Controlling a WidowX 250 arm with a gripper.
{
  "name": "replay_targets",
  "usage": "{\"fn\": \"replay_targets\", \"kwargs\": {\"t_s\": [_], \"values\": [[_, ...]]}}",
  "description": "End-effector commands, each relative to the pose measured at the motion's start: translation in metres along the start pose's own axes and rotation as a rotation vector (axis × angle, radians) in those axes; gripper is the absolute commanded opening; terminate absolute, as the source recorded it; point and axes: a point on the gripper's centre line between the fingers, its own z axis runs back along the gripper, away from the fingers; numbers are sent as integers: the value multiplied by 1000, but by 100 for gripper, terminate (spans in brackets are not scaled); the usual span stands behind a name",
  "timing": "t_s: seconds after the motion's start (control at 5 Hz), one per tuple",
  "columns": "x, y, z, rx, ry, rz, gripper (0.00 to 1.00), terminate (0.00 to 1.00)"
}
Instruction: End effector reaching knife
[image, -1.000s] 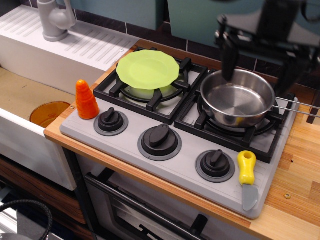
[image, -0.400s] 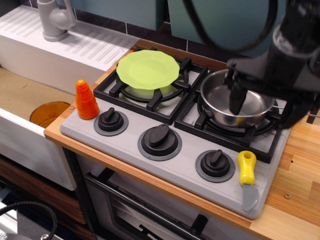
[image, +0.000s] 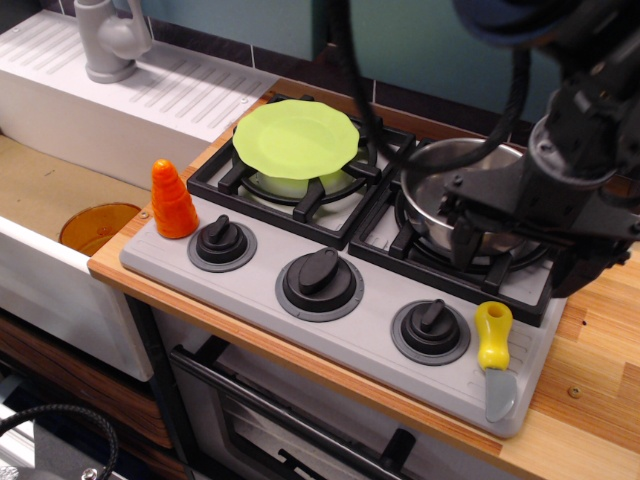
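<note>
I've dropped the end effector (image: 515, 245) forward off the pan (image: 440, 175); it's now above the knife (image: 494, 355) at the stove's (image: 330, 330) front-right corner. Fingers look spread, empty; right one's unclear.

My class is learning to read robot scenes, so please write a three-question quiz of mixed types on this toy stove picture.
1. True or false: the black robot hand already touches the yellow-handled toy knife with the grey blade.
2. Multiple choice: what lies on the rear left burner? A) the round lime-green plate B) the shiny steel pan C) the orange cone-shaped toy
3. Fill in: the knife lies just right of the rightmost of the three black ____.

Key: 1 false, the hand hangs above the pan and front right burner, apart from the knife. 2 A. 3 knobs.
</note>
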Motion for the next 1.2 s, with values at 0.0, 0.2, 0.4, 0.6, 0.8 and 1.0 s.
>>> {"fn": "replay_targets", "kwargs": {"t_s": [0.0, 0.2, 0.4, 0.6, 0.8, 1.0], "values": [[-11, 5, -6, -41, -54, 2, 100, 0], [-16, 6, -14, -54, -72, 6, 100, 0], [-17, 4, -19, -55, -85, 14, 100, 0], [-17, 1, -22, -54, -97, 23, 100, 0], [-16, -2, -18, -41, -92, 29, 100, 0], [-14, -4, -14, -29, -88, 27, 100, 100]]}}
